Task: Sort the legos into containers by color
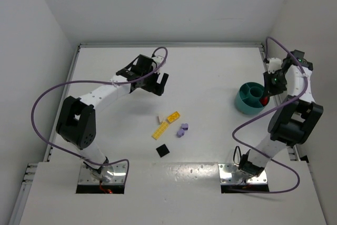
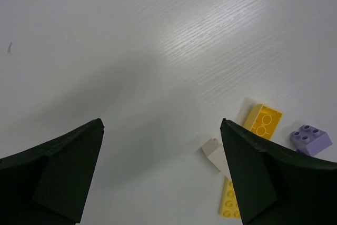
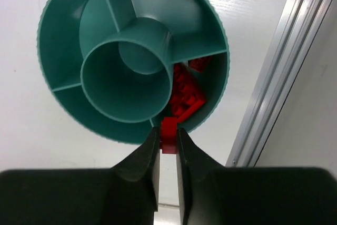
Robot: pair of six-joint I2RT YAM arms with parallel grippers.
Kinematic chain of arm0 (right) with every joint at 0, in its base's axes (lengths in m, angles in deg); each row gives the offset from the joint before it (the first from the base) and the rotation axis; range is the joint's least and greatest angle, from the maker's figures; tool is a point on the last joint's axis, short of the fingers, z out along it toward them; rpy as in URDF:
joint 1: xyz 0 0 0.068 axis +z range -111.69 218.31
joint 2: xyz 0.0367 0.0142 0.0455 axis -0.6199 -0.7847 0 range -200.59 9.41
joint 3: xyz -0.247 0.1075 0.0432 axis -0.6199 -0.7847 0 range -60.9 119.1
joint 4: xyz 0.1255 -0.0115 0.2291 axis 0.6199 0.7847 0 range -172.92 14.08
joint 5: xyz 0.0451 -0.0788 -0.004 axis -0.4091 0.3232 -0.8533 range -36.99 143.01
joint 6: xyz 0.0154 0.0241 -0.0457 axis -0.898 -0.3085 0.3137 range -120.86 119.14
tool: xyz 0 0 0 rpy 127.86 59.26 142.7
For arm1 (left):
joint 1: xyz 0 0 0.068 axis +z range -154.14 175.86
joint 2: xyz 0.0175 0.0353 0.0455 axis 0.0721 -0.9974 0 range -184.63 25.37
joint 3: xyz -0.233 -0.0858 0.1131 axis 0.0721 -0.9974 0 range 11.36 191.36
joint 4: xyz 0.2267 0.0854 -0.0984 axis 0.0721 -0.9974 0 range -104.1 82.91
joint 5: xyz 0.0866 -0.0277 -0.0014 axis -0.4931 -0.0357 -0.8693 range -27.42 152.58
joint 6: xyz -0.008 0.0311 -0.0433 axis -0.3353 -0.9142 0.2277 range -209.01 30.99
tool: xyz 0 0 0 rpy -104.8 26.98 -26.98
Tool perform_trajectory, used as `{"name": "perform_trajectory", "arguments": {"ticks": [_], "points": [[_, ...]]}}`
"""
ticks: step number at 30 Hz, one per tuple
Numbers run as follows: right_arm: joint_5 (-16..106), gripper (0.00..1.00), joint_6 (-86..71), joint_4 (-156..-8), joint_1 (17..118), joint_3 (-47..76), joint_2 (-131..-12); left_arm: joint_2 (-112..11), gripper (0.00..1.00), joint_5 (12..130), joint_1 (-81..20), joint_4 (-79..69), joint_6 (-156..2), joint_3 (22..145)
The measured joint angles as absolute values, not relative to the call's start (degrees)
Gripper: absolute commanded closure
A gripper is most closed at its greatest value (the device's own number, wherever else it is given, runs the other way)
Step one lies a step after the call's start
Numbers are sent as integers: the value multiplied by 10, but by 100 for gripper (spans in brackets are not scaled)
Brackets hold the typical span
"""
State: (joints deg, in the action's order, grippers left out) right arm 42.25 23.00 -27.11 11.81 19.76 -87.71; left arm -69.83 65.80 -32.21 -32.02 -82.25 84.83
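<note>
Bright, even light; soft shadows, mild glare

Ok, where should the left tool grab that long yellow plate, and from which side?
Take the long yellow plate across its narrow width, near mid-length, coming straight down. It lies flat on the table, so only its long edges offer purchase; its far end nears the white brick, so avoid that end.

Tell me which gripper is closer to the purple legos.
Left. The left gripper hangs open just beyond the purple legos, toward the far wall. The right gripper is off at the teal dish, shut on a red brick.
</note>
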Motion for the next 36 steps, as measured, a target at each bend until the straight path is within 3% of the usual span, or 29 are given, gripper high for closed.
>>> {"name": "perform_trajectory", "arguments": {"ticks": [1, 5, 14, 18, 19, 20, 24, 31, 36], "points": [[422, 71, 228, -271, 118, 201, -884, -698, 0, 657, -322, -320, -823, 848], [420, 53, 224, -272, 115, 212, -897, -698, 0, 657, -319, -320, -823, 848], [383, 52, 264, -255, 138, 242, -863, -698, 0, 650, -317, -321, -819, 848], [359, 47, 299, -270, 301, 130, -727, -698, 0, 653, -302, -320, -808, 847], [348, 44, 305, -271, 352, 104, -703, -698, 0, 658, -294, -320, -805, 845], [333, 32, 310, -275, 415, 76, -683, -696, 0, 663, -285, -319, -802, 842], [300, 24, 335, -294, 572, -7, -678, -672, 0, 680, -247, -322, -796, 816], [297, 26, 411, -391, 726, -95, -723, -624, 0, 699, -202, -345, -795, 804], [303, 29, 425, -474, 784, -91, -827, -580, 0, 717, -151, -355, -793, 788]]}}
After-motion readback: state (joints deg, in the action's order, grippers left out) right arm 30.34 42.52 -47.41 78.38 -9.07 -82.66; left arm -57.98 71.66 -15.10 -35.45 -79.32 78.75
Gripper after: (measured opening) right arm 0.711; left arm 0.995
